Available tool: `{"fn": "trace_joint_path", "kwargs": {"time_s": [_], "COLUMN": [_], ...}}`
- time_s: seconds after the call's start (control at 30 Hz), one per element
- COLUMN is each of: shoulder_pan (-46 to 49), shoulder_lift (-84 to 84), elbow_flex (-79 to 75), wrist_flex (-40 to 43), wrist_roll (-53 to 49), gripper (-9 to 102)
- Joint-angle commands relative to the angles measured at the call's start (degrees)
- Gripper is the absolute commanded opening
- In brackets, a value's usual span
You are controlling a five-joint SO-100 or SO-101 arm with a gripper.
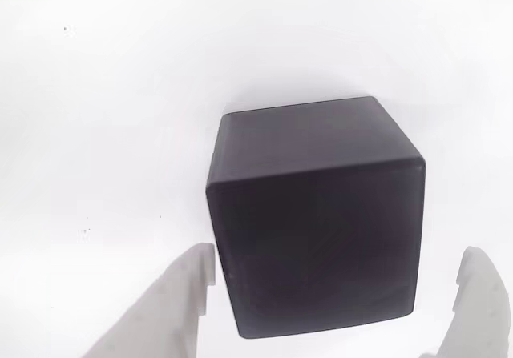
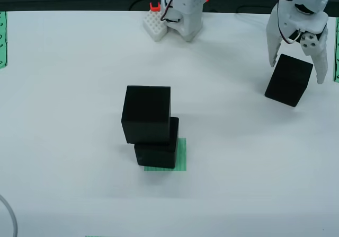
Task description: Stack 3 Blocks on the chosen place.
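Observation:
Two black blocks stand stacked on the chosen place (image 2: 181,155), a green striped patch, in the view from above. The upper block (image 2: 146,114) sits shifted a little left of the lower block (image 2: 157,150). A third block (image 2: 288,81) rests on the white table at the right. My gripper (image 2: 297,70) hangs over it, open, with a white finger on each side. In the view that rides on the gripper, this block (image 1: 313,214) lies between the fingers of the gripper (image 1: 337,255), with gaps showing on both sides.
The arm's base (image 2: 183,9) and a small white studded block (image 2: 155,26) stand at the table's back edge. Green striped strips lie at the left edge (image 2: 2,41) and right edge (image 2: 336,51). A cable (image 2: 7,216) curves in at the bottom left.

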Motion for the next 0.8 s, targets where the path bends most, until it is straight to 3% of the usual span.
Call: {"fn": "trace_joint_path", "kwargs": {"time_s": [0.0,0.2,0.43,0.77], "shoulder_pan": [-0.7,-1.6,-1.1,8.5], "shoulder_lift": [-1.8,-4.8,-2.8,9.8], "elbow_flex": [-4.0,-5.7,-6.1,-3.8], "wrist_flex": [-1.3,-1.7,1.9,2.8], "wrist_roll": [0.1,0.5,0.3,-6.9], "gripper": [31,22,22,22]}}
